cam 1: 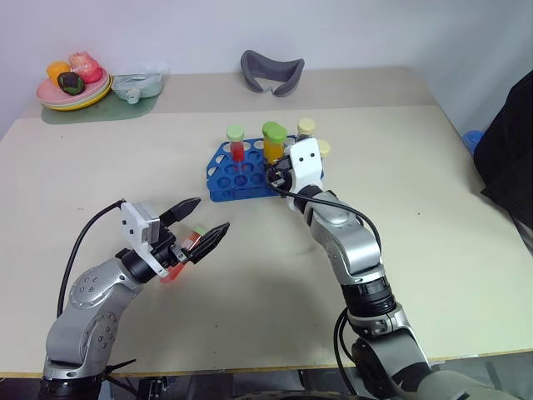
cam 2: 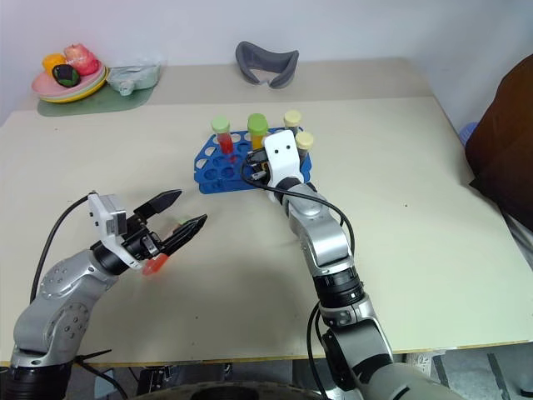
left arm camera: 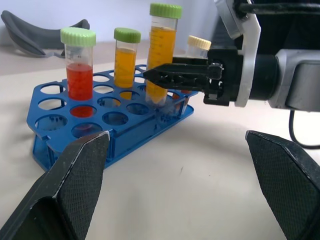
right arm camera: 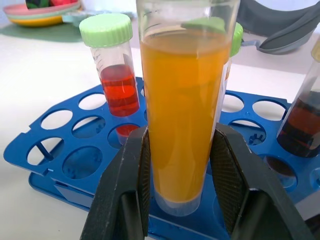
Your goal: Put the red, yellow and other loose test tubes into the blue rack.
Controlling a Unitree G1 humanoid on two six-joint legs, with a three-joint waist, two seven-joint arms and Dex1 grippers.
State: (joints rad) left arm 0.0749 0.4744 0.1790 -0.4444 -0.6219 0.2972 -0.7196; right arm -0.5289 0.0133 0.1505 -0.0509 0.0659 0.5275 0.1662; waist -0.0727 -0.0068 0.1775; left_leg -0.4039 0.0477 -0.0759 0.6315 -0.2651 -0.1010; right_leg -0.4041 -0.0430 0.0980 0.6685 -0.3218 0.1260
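The blue rack (cam 1: 223, 177) stands mid-table. In it stand a red tube with a green cap (cam 1: 236, 143) and tubes with pale-yellow caps (cam 1: 306, 127); one of these holds dark maroon liquid (right arm camera: 302, 125). My right gripper (right arm camera: 180, 132) is shut on a tall yellow-orange tube with a green cap (right arm camera: 185, 100), upright, its bottom still above the rack. A shorter yellow-orange tube (left arm camera: 126, 57) stands behind it. My left gripper (cam 1: 212, 214) is open near the table's front left. Under it a loose red tube (cam 1: 172, 272) lies on the table, partly hidden by the fingers.
A plate of toy food (cam 1: 50, 97) on a green mat and a clear packet (cam 1: 137, 86) sit at the back left. A grey curved object (cam 1: 271, 73) lies at the back centre. Something dark (cam 1: 508, 150) stands past the table's right edge.
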